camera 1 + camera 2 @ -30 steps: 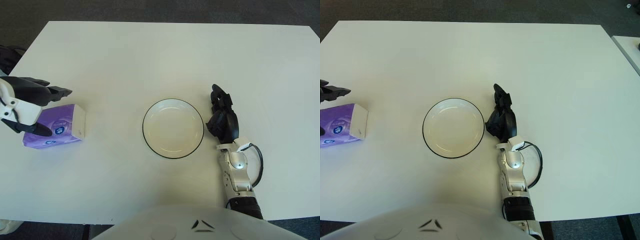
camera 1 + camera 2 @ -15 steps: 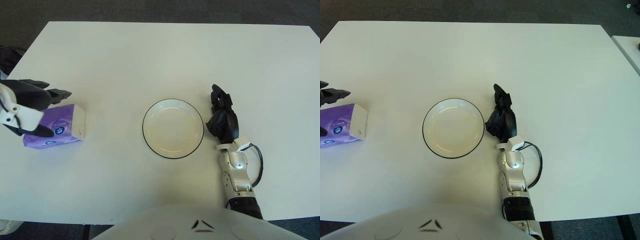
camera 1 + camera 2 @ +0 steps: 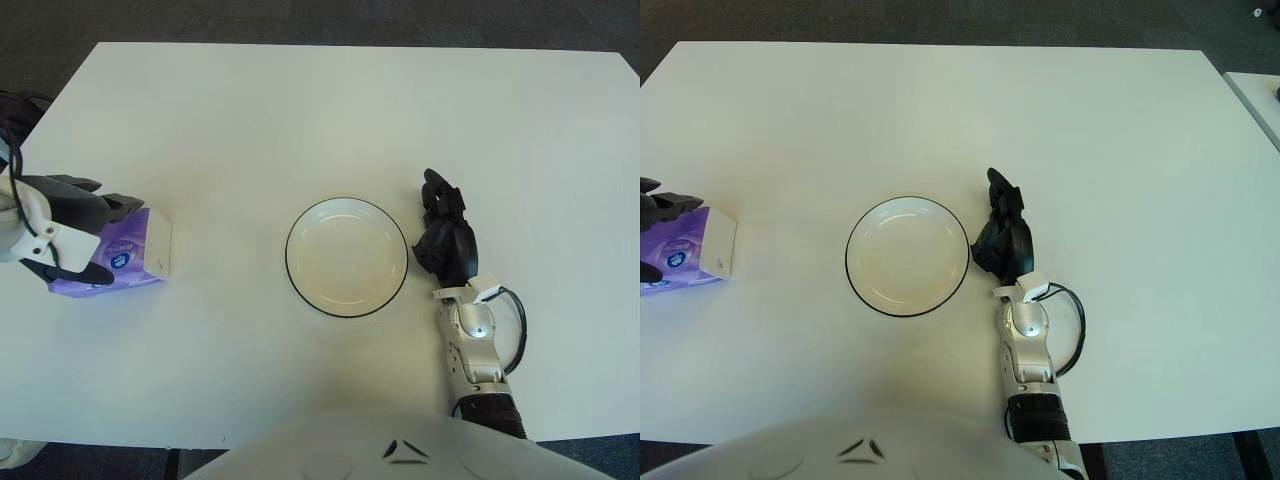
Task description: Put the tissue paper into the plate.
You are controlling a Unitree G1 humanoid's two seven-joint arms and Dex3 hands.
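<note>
- Left eye view shows the tissue pack (image 3: 118, 253), purple with a white end, lying on the white surface (image 3: 300, 120) near its left edge, well apart from the plate (image 3: 346, 257).
- The left hand (image 3: 62, 228) is at the pack: the upper fingers (image 3: 105, 203) reach over its far side and one lower finger (image 3: 85, 272) lies along its near side. They bracket the pack, but I cannot tell if they already press on it or only stand around it.
- The right hand (image 3: 447, 232) shows just right of the plate, with its fingers curled and holding nothing; it looks idle.
- The plate is empty, so the task is at its first step, the grasp.
- To do this step well, I judge the fingers should close across the short width of the pack, near its middle, so it does not swing when lifted.
- The pack looks soft, so a firm but not crushing squeeze seems best.
- After that, the pack needs a clear lift before it goes right, then a low release over the middle of the plate.
</note>
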